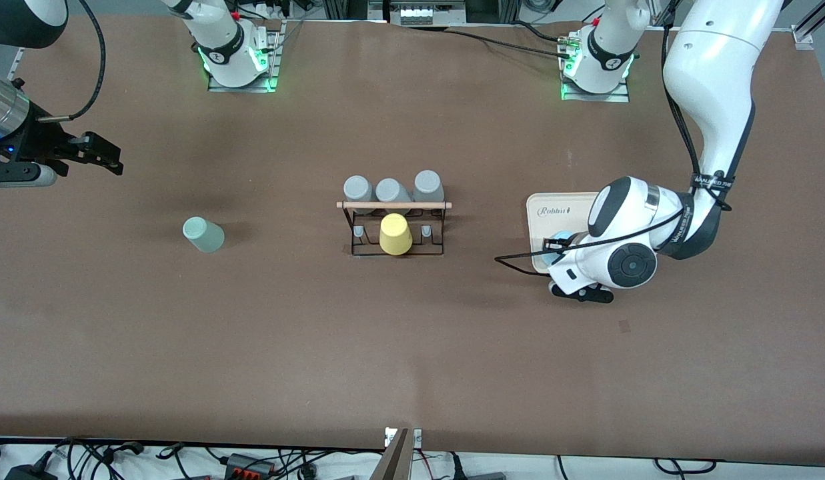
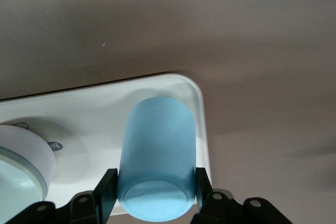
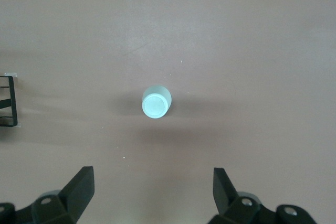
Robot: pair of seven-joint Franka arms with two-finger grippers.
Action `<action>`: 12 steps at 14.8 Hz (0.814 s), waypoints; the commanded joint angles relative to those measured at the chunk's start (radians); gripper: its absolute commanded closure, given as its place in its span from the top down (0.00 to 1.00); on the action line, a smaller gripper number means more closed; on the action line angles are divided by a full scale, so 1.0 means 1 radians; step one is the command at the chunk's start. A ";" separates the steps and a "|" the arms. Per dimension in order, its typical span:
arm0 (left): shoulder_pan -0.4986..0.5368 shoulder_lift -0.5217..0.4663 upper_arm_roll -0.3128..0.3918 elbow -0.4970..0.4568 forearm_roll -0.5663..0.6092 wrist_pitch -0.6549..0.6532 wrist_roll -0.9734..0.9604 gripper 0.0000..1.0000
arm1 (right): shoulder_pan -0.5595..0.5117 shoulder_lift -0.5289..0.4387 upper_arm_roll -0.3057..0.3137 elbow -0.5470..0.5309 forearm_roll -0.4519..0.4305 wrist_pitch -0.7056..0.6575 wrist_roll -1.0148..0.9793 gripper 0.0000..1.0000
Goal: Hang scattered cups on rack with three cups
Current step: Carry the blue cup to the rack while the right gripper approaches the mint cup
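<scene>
We see the light blue cup (image 2: pixel 157 158) held in the air, apparently mouth-down above a corner of the cream tray (image 2: pixel 202 124), with the left gripper (image 2: pixel 156 188) clamped on it. The right gripper (image 3: pixel 152 187), spread wide, hangs over the mint-green cup (image 3: pixel 156 103) near the table's right-arm edge.

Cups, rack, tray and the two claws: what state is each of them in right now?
Mint-green cup: upside down on the bare table, untouched.
Light blue cup: lifted off the cream tray, between the left gripper's fingers.
Three grey cups: hung on the rack.
Yellow cup: hung upside down on the rack.
Left gripper: shut on the light blue cup.
Right gripper: open, high over the mint-green cup.
</scene>
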 commanded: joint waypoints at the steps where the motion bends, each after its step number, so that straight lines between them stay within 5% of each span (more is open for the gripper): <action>1: -0.047 0.006 0.002 0.084 -0.123 -0.046 -0.036 0.12 | -0.001 0.012 0.001 0.017 0.014 -0.017 -0.018 1.00; 5: -0.085 0.047 0.002 0.213 -0.324 -0.036 -0.206 0.07 | -0.006 0.040 -0.001 0.017 0.014 -0.016 -0.020 1.00; 12: -0.200 0.058 0.002 0.379 -0.346 -0.014 -0.430 0.06 | 0.000 0.077 -0.001 0.018 0.003 -0.034 -0.021 1.00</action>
